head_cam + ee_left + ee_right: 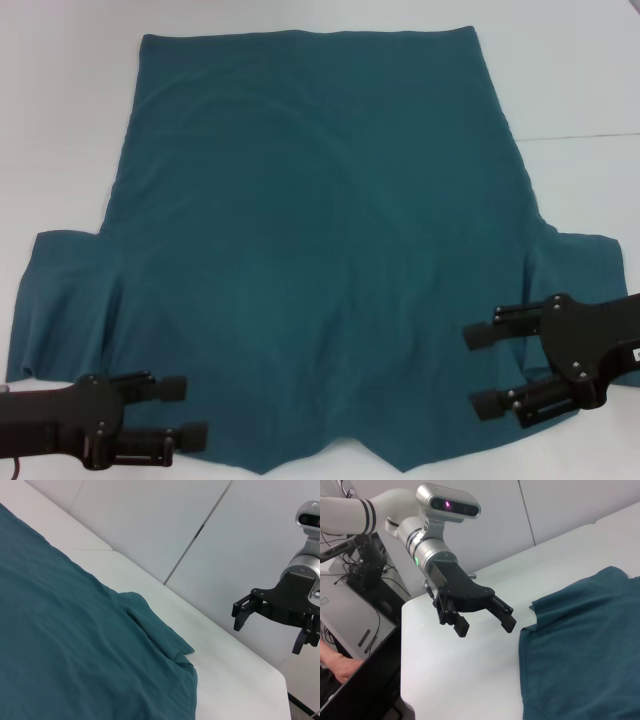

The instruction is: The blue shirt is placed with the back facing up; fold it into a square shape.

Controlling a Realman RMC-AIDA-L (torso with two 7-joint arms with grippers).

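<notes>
One blue shirt, collar nearest robot

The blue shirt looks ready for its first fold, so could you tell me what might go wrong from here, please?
1. The blue shirt fills most of the table, and its near edge sits just inside the head view; a grab there might miss the edge.
2. The left claw and right claw, both open, sit at different depths, so lifting together may skew the fold.
3. The sleeve by the right claw is rumpled and could bunch inside the fold.
</notes>
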